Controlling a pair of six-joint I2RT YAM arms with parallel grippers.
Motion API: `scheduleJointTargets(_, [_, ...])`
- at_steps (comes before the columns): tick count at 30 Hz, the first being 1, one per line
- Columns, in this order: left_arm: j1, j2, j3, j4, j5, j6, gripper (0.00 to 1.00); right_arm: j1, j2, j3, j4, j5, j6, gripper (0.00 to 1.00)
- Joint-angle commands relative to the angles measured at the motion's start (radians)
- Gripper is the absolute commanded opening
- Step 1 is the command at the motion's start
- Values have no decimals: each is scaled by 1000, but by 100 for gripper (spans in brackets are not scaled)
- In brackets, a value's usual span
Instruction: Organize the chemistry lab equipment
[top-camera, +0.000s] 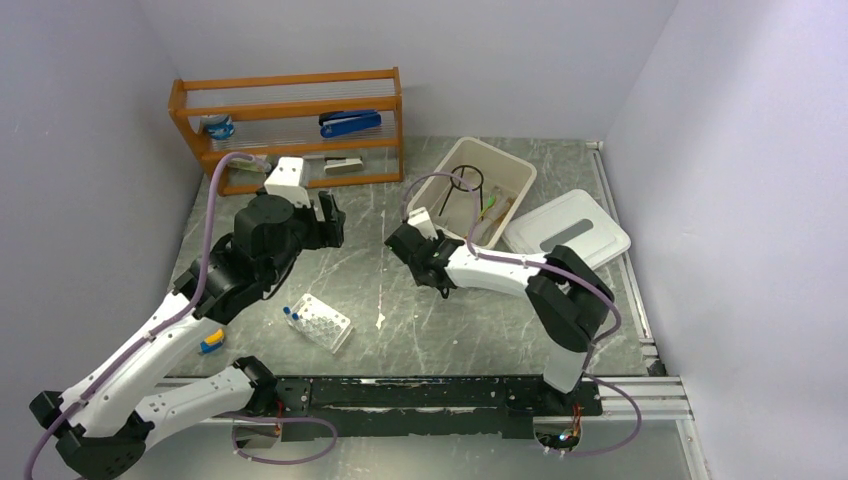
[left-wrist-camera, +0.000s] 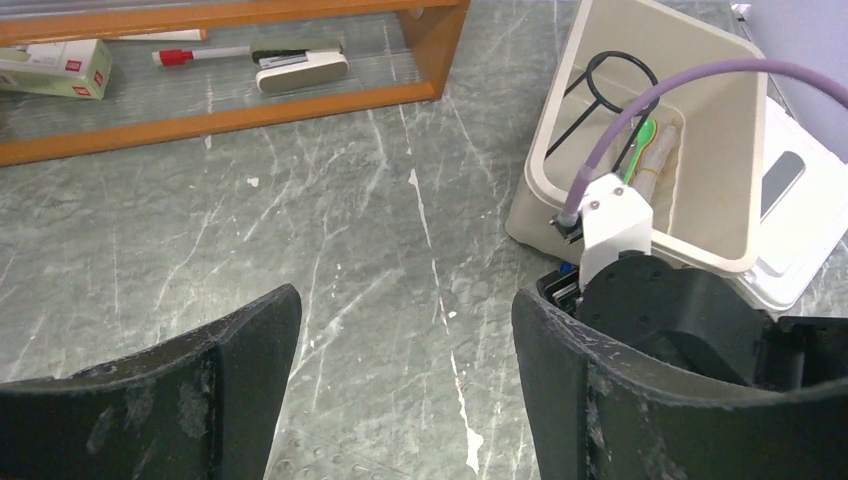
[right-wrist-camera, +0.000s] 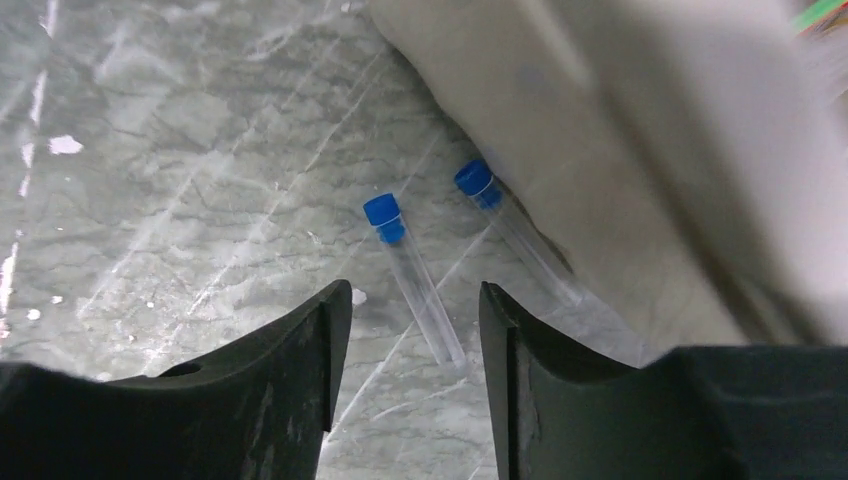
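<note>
Two slim clear blue-capped vials (right-wrist-camera: 415, 285) (right-wrist-camera: 520, 240) lie on the veined grey tabletop (right-wrist-camera: 150, 200).

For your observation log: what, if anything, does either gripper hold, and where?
Nothing is held. Left gripper: open, empty. Right gripper: open above a blue-capped vial.

Soft, even light falls from above; shadows are faint and the table (top-camera: 420, 330) shows little glare. In the right wrist view the near bin (right-wrist-camera: 650, 120) is blurred, while the vials (right-wrist-camera: 415, 280) are sharp.
</note>
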Motion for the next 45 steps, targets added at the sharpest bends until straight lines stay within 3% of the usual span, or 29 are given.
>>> scheduleJointTargets(1, [6,-2,-16,85,-23,0,81,-14,56,37,-66,21,-50,49])
scheduleJointTargets(15, [6,91,60,93,-76,52,79,-66,78,-4,-4,-221,-230,34])
scheduleJointTargets(19, [6,79,55,80,-85,42,79,-64,63,-12,-6,-191,-264,31])
scheduleJointTargets(24, [7,73,55,70,-83,31,79,-55,26,-10,6,-135,-318,33])
scheduleJointTargets(31, [6,71,59,63,-85,35,79,-41,-19,-54,24,-224,-439,36])
scheduleJointTargets(41, [6,64,43,67,-88,36,79,-12,-20,-55,22,-204,-468,36])
scheduleJointTargets(45, [6,63,41,61,-92,39,79,-12,-7,-46,11,-160,-441,47])
